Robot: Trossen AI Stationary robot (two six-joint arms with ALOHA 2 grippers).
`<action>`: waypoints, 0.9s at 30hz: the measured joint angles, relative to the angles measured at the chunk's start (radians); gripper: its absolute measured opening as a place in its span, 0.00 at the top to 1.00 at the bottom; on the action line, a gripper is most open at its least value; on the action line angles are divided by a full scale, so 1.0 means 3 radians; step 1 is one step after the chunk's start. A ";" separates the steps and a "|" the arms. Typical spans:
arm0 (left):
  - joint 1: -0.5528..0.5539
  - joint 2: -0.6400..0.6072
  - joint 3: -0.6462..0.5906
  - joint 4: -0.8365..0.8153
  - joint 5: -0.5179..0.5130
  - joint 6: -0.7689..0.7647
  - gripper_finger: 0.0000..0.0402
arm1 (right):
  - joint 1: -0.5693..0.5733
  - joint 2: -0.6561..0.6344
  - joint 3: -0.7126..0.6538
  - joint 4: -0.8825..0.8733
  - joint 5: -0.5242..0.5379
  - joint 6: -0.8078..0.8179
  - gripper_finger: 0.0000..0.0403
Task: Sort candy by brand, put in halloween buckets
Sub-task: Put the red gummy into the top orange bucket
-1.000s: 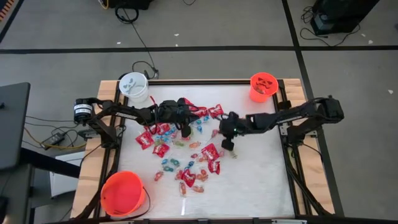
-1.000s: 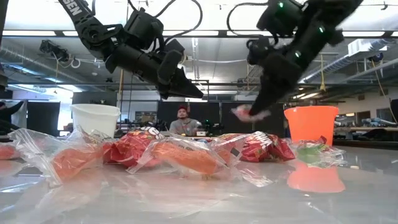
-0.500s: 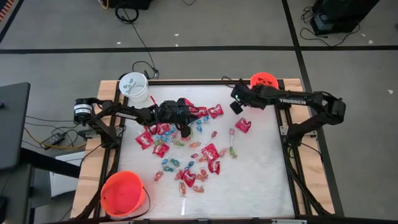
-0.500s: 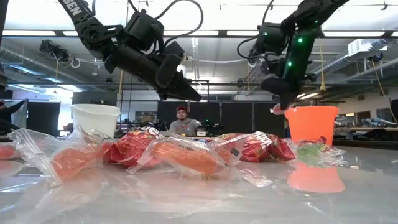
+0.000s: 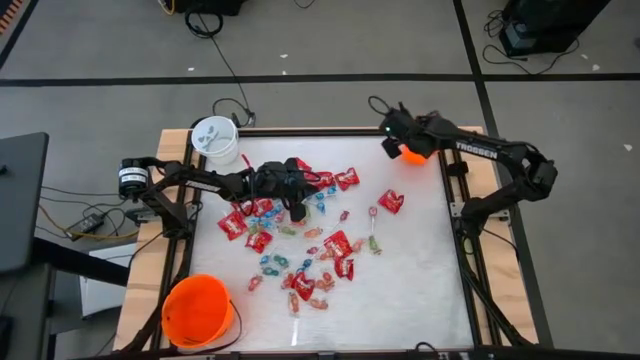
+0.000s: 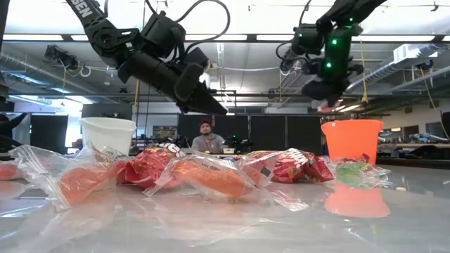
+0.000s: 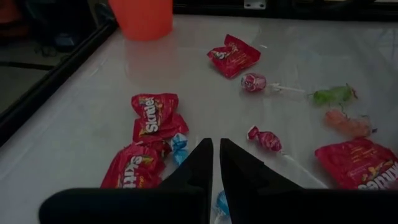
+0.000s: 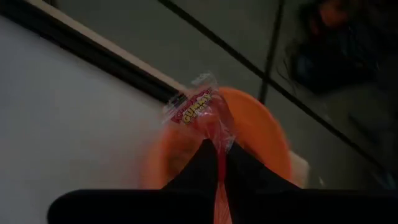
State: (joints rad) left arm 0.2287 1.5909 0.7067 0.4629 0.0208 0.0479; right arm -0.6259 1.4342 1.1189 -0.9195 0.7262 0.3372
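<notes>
The candy (image 5: 300, 235) lies scattered over the middle of the white table: red packets, blue-wrapped pieces and clear-wrapped ones. My left gripper (image 5: 297, 213) hangs shut and empty just above the pile's far left part, its tips (image 7: 214, 146) over red packets. My right gripper (image 5: 400, 150) is shut on a clear-wrapped red candy (image 8: 202, 115) over the small orange bucket (image 5: 414, 153) at the far right corner. The white bucket (image 5: 215, 140) stands at the far left corner. The larger orange bucket (image 5: 198, 310) stands at the near left corner. My right gripper pinches the clear-wrapped red candy between its two fingers, at the wrapper's narrow part (image 8: 214, 134). The labelled end (image 8: 198, 104) sticks out past the fingertips. The fingers slant down from above. The candy is lifted clear, over the small orange bucket's rim (image 8: 267, 118).
Dark rails (image 5: 455, 200) run along the table's sides, over its wooden frame. A red packet (image 5: 391, 201) and a lollipop (image 5: 373, 215) lie alone right of the pile. The near right part of the table is bare. A person (image 6: 204, 137) sits far behind the table.
My right gripper has risen from the table's middle and swung to the far right corner, turning as it went. It carried the clear-wrapped red candy clear of the table to above the small orange bucket. My left gripper has kept still.
</notes>
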 joint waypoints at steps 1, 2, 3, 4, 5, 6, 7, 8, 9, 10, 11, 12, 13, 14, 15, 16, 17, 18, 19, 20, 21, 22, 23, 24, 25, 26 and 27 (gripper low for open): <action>0.0000 0.0000 -0.0001 -0.0017 0.0000 -0.0001 0.91 | -0.0049 0.0000 0.0016 -0.0095 0.0007 0.0046 0.93; 0.0000 0.0000 0.0000 -0.0046 0.0001 -0.0011 0.91 | -0.0102 0.0002 0.0021 -0.0183 0.0008 0.0101 0.93; 0.0000 0.0000 0.0000 -0.0088 0.0001 -0.0013 0.91 | -0.0159 0.0007 0.0021 -0.0259 -0.0004 0.0153 0.94; 0.0000 0.0001 0.0000 -0.0125 0.0001 -0.0014 0.91 | -0.0236 0.0013 0.0021 -0.0334 -0.0034 0.0199 0.94; 0.0000 0.0003 0.0000 -0.0145 -0.0001 -0.0014 0.91 | -0.0301 0.0015 0.0021 -0.0390 -0.0067 0.0238 0.94; 0.0000 0.0003 -0.0001 -0.0153 -0.0009 -0.0015 0.91 | -0.0361 0.0015 0.0020 -0.0416 -0.0098 0.0272 0.94; 0.0000 0.0003 0.0000 -0.0148 -0.0024 -0.0016 0.91 | -0.0418 0.0014 0.0021 -0.0424 -0.0126 0.0290 0.94; 0.0000 0.0003 0.0000 -0.0141 -0.0036 -0.0017 0.91 | -0.0468 0.0013 0.0021 -0.0427 -0.0145 0.0297 0.94; 0.0000 0.0003 0.0000 -0.0134 -0.0051 -0.0018 0.91 | -0.0519 0.0014 0.0021 -0.0421 -0.0156 0.0299 0.94; 0.0000 0.0003 -0.0001 -0.0126 -0.0063 -0.0018 0.91 | -0.0563 0.0028 0.0021 -0.0401 -0.0159 0.0298 0.94; 0.0000 0.0003 -0.0001 -0.0109 -0.0065 -0.0014 0.91 | -0.0609 0.0050 0.0021 -0.0373 -0.0167 0.0298 0.94; 0.0001 0.0003 0.0000 -0.0082 -0.0068 -0.0009 0.91 | -0.0674 0.0077 0.0022 -0.0366 -0.0218 0.0299 0.94; 0.0007 0.0003 0.0000 -0.0056 -0.0087 -0.0009 0.91 | -0.0738 0.0115 0.0022 -0.0375 -0.0299 0.0299 0.94; 0.0015 0.0003 0.0000 -0.0026 -0.0091 -0.0008 0.91 | -0.0791 0.0156 0.0021 -0.0378 -0.0385 0.0298 0.94; 0.0019 0.0003 0.0000 -0.0006 -0.0092 -0.0013 0.91 | -0.0843 0.0199 0.0021 -0.0377 -0.0459 0.0296 0.94; 0.0020 0.0003 0.0000 0.0003 -0.0093 -0.0016 0.91 | -0.0891 0.0251 0.0021 -0.0378 -0.0511 0.0288 0.94; 0.0023 0.0003 0.0000 0.0006 -0.0093 -0.0018 0.91 | -0.0928 0.0310 0.0021 -0.0379 -0.0539 0.0276 0.94; 0.0023 0.0003 0.0000 0.0011 -0.0093 -0.0018 0.91 | -0.0945 0.0364 0.0021 -0.0383 -0.0523 0.0275 0.94; 0.0023 0.0003 0.0000 0.0017 -0.0094 -0.0020 0.91 | -0.0944 0.0409 0.0025 -0.0389 -0.0509 0.0274 0.93; 0.0023 0.0003 0.0000 0.0020 -0.0094 -0.0020 0.91 | -0.0942 0.0448 0.0030 -0.0374 -0.0566 0.0254 0.93; 0.0023 0.0003 0.0000 0.0026 -0.0094 -0.0020 0.91 | -0.0944 0.0485 0.0031 -0.0331 -0.0694 0.0228 0.93; 0.0023 0.0003 0.0000 0.0024 -0.0094 -0.0020 0.91 | -0.0955 0.0533 0.0035 -0.0299 -0.0814 0.0203 0.93; 0.0023 0.0003 0.0000 0.0020 -0.0094 -0.0021 0.91 | -0.0958 0.0580 0.0034 -0.0258 -0.0928 0.0170 0.93; 0.0023 0.0003 0.0000 0.0020 -0.0094 -0.0022 0.91 | -0.0965 0.0625 0.0033 -0.0212 -0.1041 0.0116 0.93; 0.0023 0.0003 0.0000 0.0017 -0.0094 -0.0022 0.91 | -0.0970 0.0662 0.0033 -0.0163 -0.1123 0.0061 0.92; 0.0023 0.0003 0.0000 0.0013 -0.0094 -0.0023 0.91 | -0.0973 0.0698 0.0035 -0.0123 -0.1209 0.0001 0.92; 0.0023 0.0003 0.0000 0.0000 -0.0094 -0.0023 0.91 | -0.0976 0.0728 0.0043 -0.0108 -0.1293 -0.0067 0.92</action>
State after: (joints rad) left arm 0.2356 1.5917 0.7067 0.4628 -0.0074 0.0410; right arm -0.9187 1.6524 1.1319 -0.9518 0.3383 0.3171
